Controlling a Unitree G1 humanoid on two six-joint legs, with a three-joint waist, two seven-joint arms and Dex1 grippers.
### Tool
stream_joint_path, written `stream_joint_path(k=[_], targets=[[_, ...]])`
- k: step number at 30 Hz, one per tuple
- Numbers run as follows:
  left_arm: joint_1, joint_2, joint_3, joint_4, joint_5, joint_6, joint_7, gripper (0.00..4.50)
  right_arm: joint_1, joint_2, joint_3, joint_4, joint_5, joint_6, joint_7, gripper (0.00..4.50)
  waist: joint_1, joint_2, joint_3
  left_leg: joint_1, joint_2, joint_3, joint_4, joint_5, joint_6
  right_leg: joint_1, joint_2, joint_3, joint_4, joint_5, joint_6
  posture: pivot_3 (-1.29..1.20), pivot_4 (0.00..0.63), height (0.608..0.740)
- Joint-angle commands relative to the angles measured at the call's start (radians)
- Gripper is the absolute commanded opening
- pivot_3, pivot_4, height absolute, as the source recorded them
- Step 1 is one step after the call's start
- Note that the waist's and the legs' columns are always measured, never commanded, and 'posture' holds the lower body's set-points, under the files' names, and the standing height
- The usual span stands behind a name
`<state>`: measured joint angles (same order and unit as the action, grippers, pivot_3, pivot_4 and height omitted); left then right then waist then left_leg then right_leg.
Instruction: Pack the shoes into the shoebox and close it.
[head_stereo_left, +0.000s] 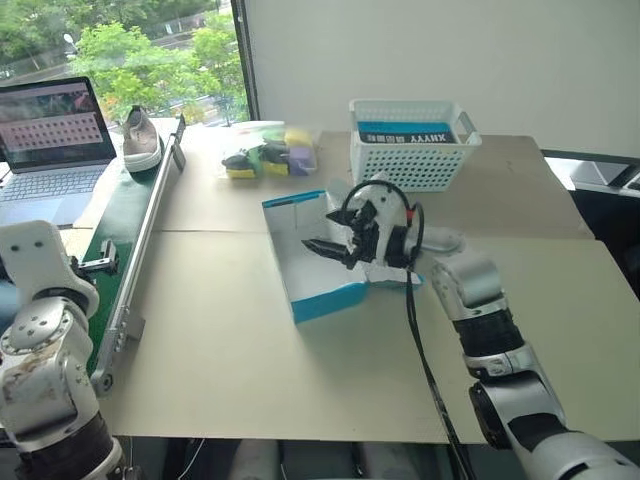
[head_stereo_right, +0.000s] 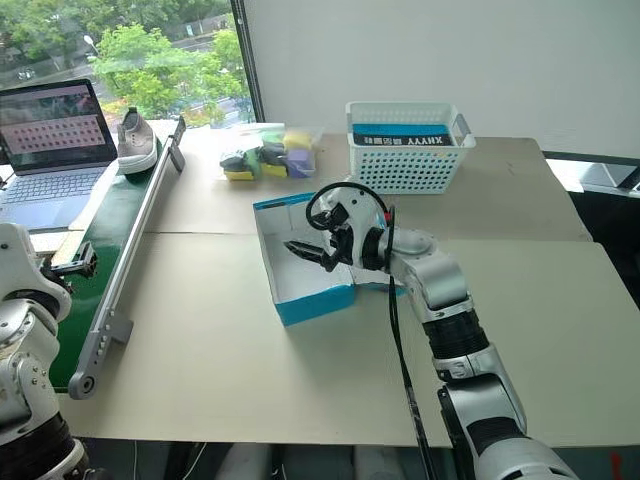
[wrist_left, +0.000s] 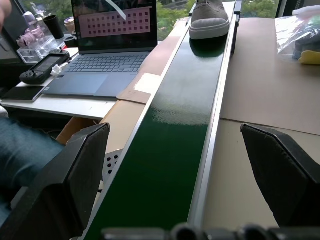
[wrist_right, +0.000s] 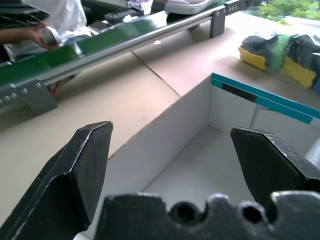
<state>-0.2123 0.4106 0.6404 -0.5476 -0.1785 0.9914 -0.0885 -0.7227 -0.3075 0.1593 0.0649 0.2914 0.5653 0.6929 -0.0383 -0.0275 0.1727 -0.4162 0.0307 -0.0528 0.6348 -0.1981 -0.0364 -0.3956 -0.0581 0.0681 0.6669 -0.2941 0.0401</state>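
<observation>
Fingers (wrist_right: 90, 165) of the right gripper (head_stereo_left: 335, 247) stand wide apart and empty over the open shoebox (head_stereo_left: 300, 290) on the desk (head_stereo_left: 230, 350) in the left eye view. Left wrist view: the left gripper (wrist_left: 180, 185) is also spread wide, holding nothing, above the green conveyor (wrist_left: 170, 125) where 1 shoe (wrist_left: 209, 19) sits at the far end.

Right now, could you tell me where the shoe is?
The shoe sits at the far end of the green conveyor belt, on the robot's left, beside the laptop.
</observation>
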Motion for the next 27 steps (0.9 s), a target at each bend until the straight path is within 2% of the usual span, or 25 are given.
stream_joint_path(k=[1, 4, 8, 12, 21, 27], targets=[[-0.018, 0.054, 0.019, 0.077, -0.028, -0.088, -0.052, 4.50, 0.010, -0.005, -0.034, -0.026, -0.020, -0.052, -0.029, 4.43, -0.001, 0.000, 0.000, 0.000, 0.000, 0.000, 0.000, 0.000, 0.000, 0.000, 0.000, 0.000, 0.000, 0.000, 0.000, 0.00, 0.150, 0.740], [-0.028, 0.103, -0.007, 0.187, 0.003, -0.127, -0.048, 4.50, 0.021, -0.008, -0.036, -0.047, -0.022, -0.046, -0.034, 4.43, -0.003, 0.000, 0.000, 0.001, 0.000, 0.000, 0.000, 0.000, 0.000, 0.000, 0.000, 0.000, 0.000, 0.000, 0.000, 0.00, 0.150, 0.740], [-0.133, 0.151, -0.039, 0.417, -0.001, -0.220, -0.055, 4.50, 0.040, -0.015, -0.030, -0.095, -0.031, -0.021, -0.043, 4.43, -0.004, 0.000, 0.000, 0.001, 0.000, 0.000, 0.000, 0.000, 0.000, -0.001, 0.001, 0.000, 0.001, 0.000, 0.000, 0.00, 0.150, 0.740], [-0.255, 0.173, -0.080, 0.598, -0.006, -0.280, -0.062, 4.50, 0.060, -0.025, -0.039, -0.150, -0.016, 0.013, -0.048, 4.43, -0.002, -0.001, 0.000, 0.001, 0.000, 0.000, 0.000, 0.000, 0.000, 0.000, 0.001, 0.000, 0.001, 0.000, 0.000, 0.00, 0.150, 0.740], [-0.614, 0.276, -0.171, 1.209, 0.017, -0.487, -0.087, 4.50, 0.091, -0.013, -0.057, -0.239, -0.015, 0.063, -0.111, 4.43, -0.006, -0.003, -0.001, -0.001, 0.000, 0.000, 0.000, 0.000, 0.000, -0.005, 0.000, -0.001, 0.004, 0.000, 0.000, 0.00, 0.150, 0.740], [-0.707, 0.326, -0.212, 1.460, 0.046, -0.611, -0.059, 4.50, 0.113, -0.012, -0.070, -0.259, -0.008, 0.081, -0.127, 4.43, -0.010, -0.003, -0.001, -0.006, 0.000, 0.001, 0.000, 0.000, 0.000, -0.011, 0.000, -0.001, 0.013, 0.000, 0.000, 0.00, 0.150, 0.740]])
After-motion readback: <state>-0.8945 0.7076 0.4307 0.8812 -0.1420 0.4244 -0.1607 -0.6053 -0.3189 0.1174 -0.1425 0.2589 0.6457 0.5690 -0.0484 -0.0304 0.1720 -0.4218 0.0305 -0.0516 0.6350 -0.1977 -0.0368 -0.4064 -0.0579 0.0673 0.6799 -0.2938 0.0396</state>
